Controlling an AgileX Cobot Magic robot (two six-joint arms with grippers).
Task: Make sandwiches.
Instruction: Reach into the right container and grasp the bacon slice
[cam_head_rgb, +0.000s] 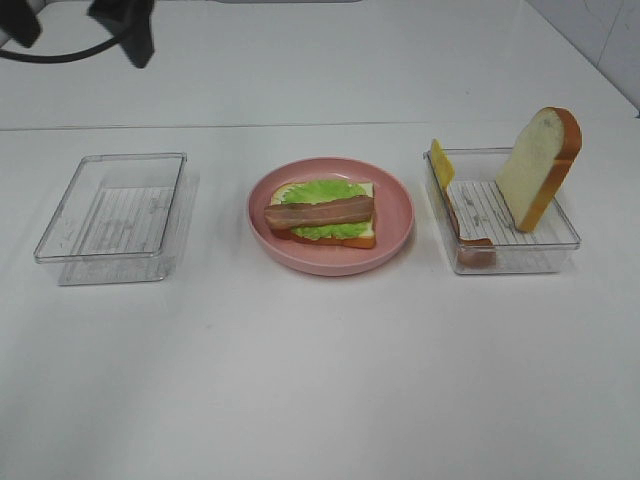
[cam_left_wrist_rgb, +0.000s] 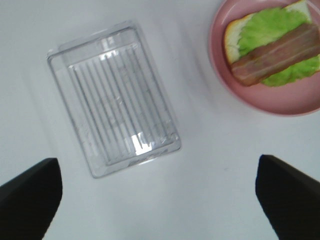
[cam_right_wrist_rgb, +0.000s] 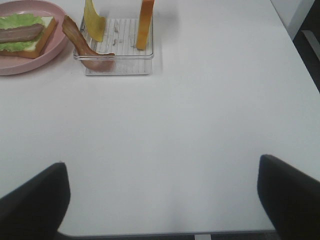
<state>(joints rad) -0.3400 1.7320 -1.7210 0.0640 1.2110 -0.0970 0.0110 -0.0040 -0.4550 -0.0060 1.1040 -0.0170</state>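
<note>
While your left gripper hangs with its jaws spread wide and nothing between them, your right gripper is just as wide and grips nothing either. Below your left gripper lies a clear tray with a ribbed floor, flat on the white table. Just beyond it you reach the pink plate at the middle of the table, where the half-built sandwich sits: a bread slice lying flat, a lettuce leaf spread over it, and a bacon strip laid across the lettuce. Your right gripper hovers over bare table, well apart from the other clear tray, which stands beside the plate on your right. In that tray a second bread slice stands upright against the far wall, a cheese slice leans at the corner nearest the plate, and a second bacon strip droops along the tray's plate-side wall.
</note>
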